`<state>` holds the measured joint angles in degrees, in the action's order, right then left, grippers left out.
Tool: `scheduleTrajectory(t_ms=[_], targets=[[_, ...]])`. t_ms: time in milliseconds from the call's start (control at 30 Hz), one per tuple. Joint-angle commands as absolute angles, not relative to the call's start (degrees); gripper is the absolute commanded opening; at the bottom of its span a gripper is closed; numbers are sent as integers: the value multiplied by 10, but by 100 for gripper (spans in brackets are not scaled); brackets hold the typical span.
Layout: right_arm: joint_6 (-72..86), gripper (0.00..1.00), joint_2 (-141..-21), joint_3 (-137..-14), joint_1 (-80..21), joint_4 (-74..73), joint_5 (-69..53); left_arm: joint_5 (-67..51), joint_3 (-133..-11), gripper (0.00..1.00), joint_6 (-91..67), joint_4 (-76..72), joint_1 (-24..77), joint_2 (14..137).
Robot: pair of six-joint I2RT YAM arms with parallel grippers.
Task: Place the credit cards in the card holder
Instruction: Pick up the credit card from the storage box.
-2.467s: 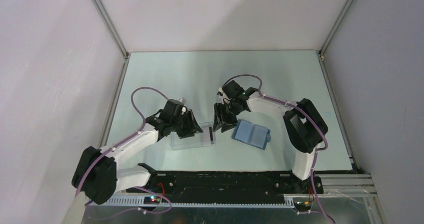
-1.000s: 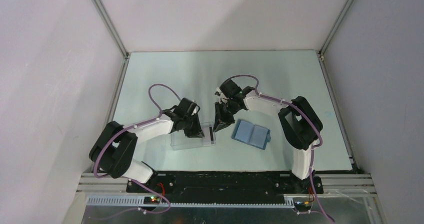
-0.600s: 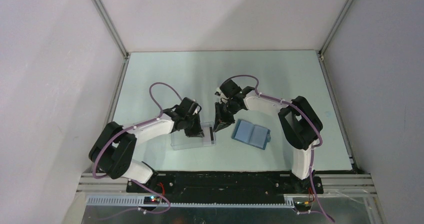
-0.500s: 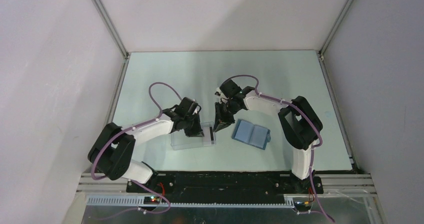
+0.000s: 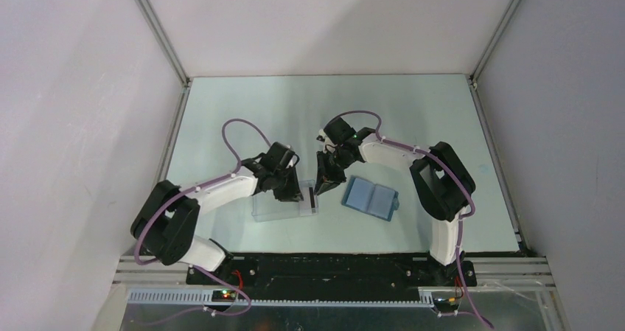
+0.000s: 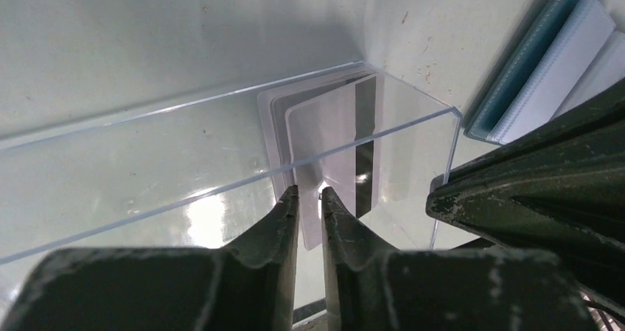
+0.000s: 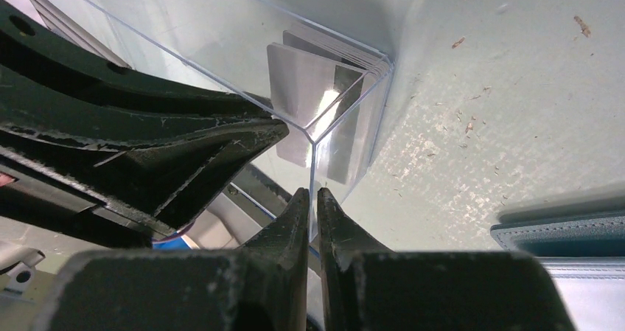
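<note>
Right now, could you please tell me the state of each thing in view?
card holder: open, lying flat.
clear box: held at one corner.
credit cards: stacked inside clear box.
right gripper: shut on clear box.
left gripper: nearly closed by cards; grip unclear.

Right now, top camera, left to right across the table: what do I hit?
left tool → credit cards → right tool → card holder. The clear plastic box spans the first three, so it is left unplaced.
</note>
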<state>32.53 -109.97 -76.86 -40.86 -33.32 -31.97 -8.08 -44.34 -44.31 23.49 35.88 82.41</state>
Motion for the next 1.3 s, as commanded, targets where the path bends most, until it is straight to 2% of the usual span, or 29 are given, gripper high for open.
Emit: scheduleTrajectory(t_ms=[0, 533, 867, 1167, 1267], targets=[[313, 11, -1118, -779, -415, -346, -303, -85, -474, 21, -432, 216, 374, 847], [311, 11, -1120, -779, -415, -347, -304, -13, -518, 26, -406, 297, 397, 870], [309, 10, -1121, -778, -414, -349, -304, -19, -524, 27, -402, 298, 401, 889], [308, 11, -1121, -778, -415, -352, -303, -25, -532, 23, -403, 298, 405, 902], [307, 11, -1121, -778, -415, -352, -303, -28, -534, 14, -405, 298, 406, 898]])
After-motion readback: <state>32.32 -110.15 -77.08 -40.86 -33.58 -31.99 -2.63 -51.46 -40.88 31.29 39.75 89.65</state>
